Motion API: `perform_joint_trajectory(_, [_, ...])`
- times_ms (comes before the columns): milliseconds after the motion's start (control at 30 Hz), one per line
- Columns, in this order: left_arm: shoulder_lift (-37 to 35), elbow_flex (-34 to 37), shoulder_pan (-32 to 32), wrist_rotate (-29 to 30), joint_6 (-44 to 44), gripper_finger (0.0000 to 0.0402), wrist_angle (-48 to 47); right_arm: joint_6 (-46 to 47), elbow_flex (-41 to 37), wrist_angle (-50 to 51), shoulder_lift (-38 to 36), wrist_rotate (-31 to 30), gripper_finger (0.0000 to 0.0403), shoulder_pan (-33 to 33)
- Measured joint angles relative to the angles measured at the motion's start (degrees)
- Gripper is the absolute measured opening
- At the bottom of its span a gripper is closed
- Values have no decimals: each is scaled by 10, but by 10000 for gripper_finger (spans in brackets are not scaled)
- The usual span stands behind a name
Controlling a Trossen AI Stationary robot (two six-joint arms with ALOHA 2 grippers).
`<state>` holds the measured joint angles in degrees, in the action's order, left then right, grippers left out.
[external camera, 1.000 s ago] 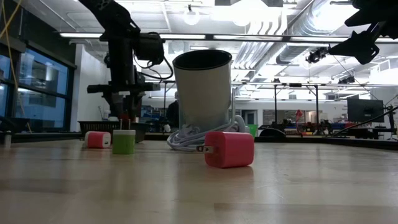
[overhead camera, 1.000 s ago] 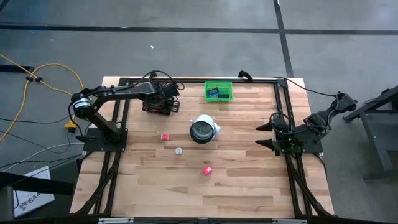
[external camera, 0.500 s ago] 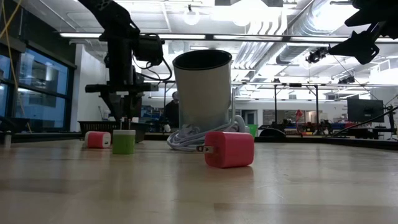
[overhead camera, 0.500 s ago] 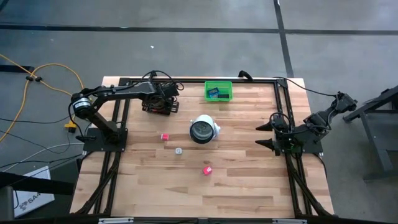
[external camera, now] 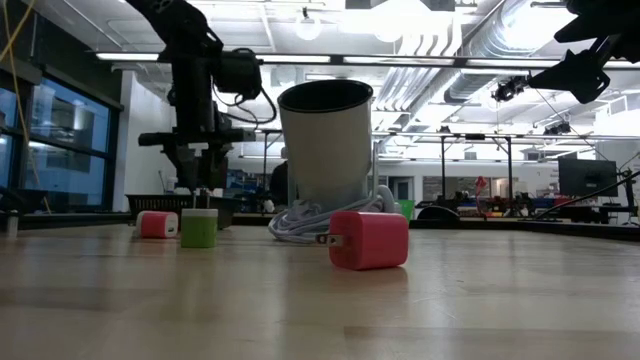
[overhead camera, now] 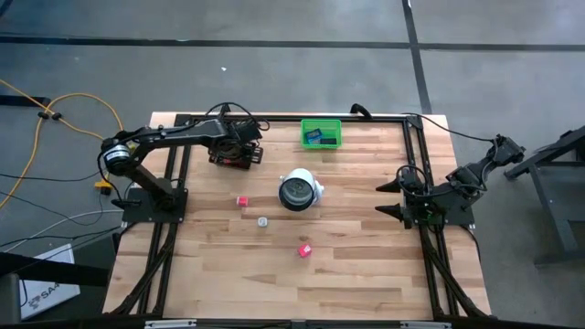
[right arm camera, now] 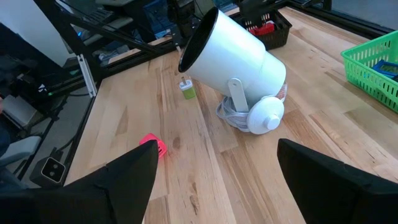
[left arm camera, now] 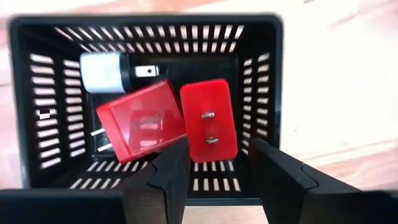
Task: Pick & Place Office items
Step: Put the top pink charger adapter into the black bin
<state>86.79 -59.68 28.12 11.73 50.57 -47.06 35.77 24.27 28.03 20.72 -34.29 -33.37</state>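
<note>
The left end effector (left arm camera: 214, 171) hangs over the black mesh tray (overhead camera: 230, 155) at the far left of the wooden tabletop (overhead camera: 347, 265), its fingers (left arm camera: 171, 177) parted and gripping nothing. Inside the tray lie two red plug adapters (left arm camera: 140, 127) overlapping each other, one showing its two prongs face-up, and a white-and-black adapter (left arm camera: 107, 70) in a corner beside them. Out on the tabletop, a pink adapter (overhead camera: 242, 201) sits near the tray, a small green-sided adapter (external camera: 199, 228) just beyond it, and another pink adapter (overhead camera: 304, 249) nearer the front. A white lamp (right arm camera: 233, 68) with a coiled cord stands mid-table. The green bin (overhead camera: 322, 133) at the far edge holds blue flat pieces (overhead camera: 320, 137). The right end effector (right arm camera: 214, 174) waits wide open and empty at the right side.
</note>
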Motion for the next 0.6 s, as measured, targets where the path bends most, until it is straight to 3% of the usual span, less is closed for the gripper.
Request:
perform_joint_trajectory(333, [-88,0,-1,21,-33,156,-1,0,0,0,0,0,317,0])
perform_joint_trajectory(600, [-116,0,-33,20,-102,156,-1,0,0,0,0,0,317,0])
